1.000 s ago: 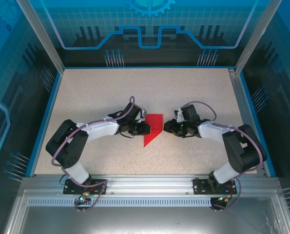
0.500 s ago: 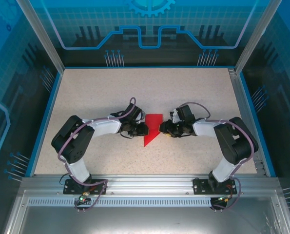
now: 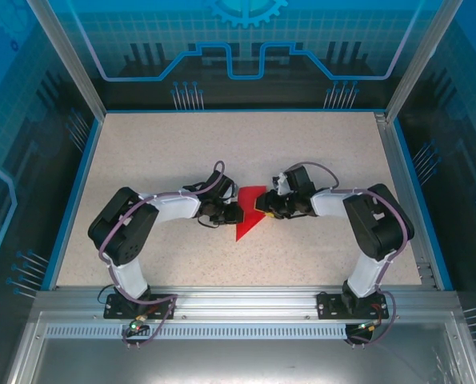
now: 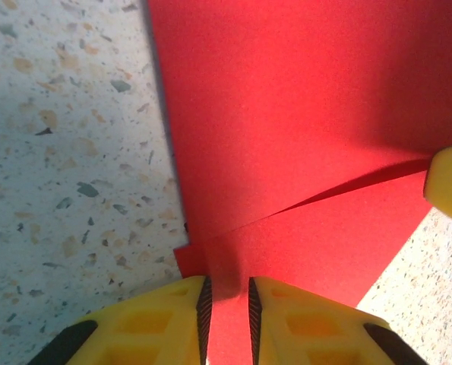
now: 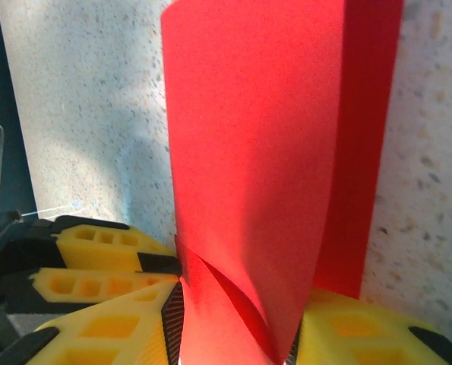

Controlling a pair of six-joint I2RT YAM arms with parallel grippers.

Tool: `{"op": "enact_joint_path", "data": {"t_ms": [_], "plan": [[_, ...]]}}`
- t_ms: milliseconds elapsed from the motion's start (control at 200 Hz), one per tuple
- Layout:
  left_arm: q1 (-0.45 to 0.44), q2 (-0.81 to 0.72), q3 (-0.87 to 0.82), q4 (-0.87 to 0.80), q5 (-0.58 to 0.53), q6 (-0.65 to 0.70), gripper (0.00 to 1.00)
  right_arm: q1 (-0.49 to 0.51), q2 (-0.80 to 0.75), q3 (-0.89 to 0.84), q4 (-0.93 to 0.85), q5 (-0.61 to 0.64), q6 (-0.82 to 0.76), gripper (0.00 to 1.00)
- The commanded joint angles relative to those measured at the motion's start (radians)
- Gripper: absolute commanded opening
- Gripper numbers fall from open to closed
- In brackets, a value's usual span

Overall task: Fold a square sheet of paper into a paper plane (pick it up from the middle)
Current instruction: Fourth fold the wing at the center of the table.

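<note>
The square sheet of paper (image 3: 248,222) is bright red, partly folded, and lies mid-table with a point toward the near edge. My left gripper (image 3: 239,212) rests at its left edge. In the left wrist view its yellow fingers (image 4: 165,323) stand a narrow gap apart over the flat paper (image 4: 301,114), which shows through the gap at the left gripper (image 4: 227,296). My right gripper (image 3: 263,206) is at the paper's right edge. A raised, curled flap of the paper (image 5: 248,152) fills the space between the jaws of the right gripper (image 5: 237,331), touching both pads.
The speckled table (image 3: 166,144) is bounded by a blue rim and transparent walls. The two grippers sit nearly tip to tip: the left one's yellow fingers (image 5: 96,262) show in the right wrist view, and a right fingertip (image 4: 450,186) shows in the left wrist view.
The right gripper has moved left onto the paper's right edge and now covers part of it, its arm folding in. The left gripper has stayed at the left edge.
</note>
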Motion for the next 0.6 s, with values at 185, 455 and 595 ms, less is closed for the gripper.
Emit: {"op": "enact_joint_path", "data": {"t_ms": [185,455,595], "plan": [[-0.006,-0.158,-0.050,-0.003,-0.036,-0.031,0.40,-0.005,0.061,0.094,-0.053,-0.059,-0.078,0.38],[-0.059,-0.229,-0.123,0.012,-0.100,-0.099,0.43,-0.036,0.128,0.177,-0.109,-0.115,-0.146,0.38],[-0.080,-0.224,-0.119,0.006,-0.114,-0.102,0.43,-0.058,0.163,0.216,-0.127,-0.147,-0.167,0.36]]}}
